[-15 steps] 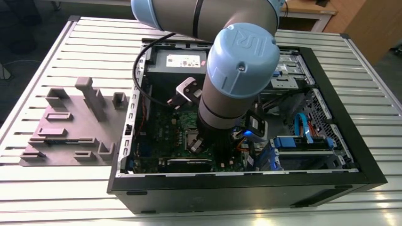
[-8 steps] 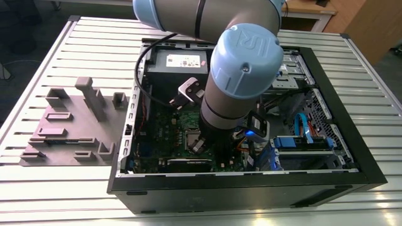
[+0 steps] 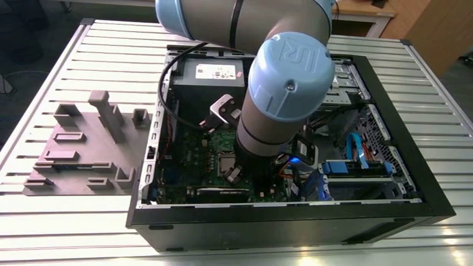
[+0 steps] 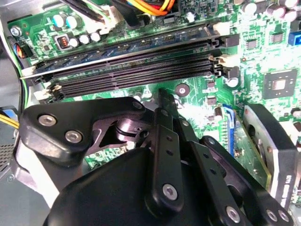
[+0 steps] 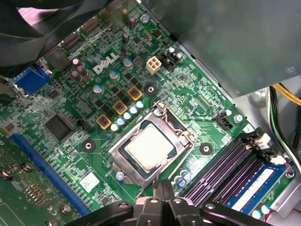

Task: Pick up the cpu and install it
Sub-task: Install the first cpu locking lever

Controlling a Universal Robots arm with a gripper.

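Item: cpu (image 5: 149, 147), seated flat within the socket frame (image 5: 153, 141) on the motherboard (image 5: 70, 155), apparently already installed; gripper (image 5: 162, 188) jaws together, empty, poised just beside the socket.

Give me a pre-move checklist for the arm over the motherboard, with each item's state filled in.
1. Cpu seated inside the socket frame: ok, it lies flat and square in the first wrist view.
2. Gripper carrying nothing: ok, fingers closed together and empty.
3. Gripper clear of the cpu: ok, its tips are beside the frame's edge.
4. Socket frame clamped down: cannot tell.
5. Memory slots clear of the fingers: ok, apart in the second wrist view.
6. Cables clear of the arm: cannot tell.
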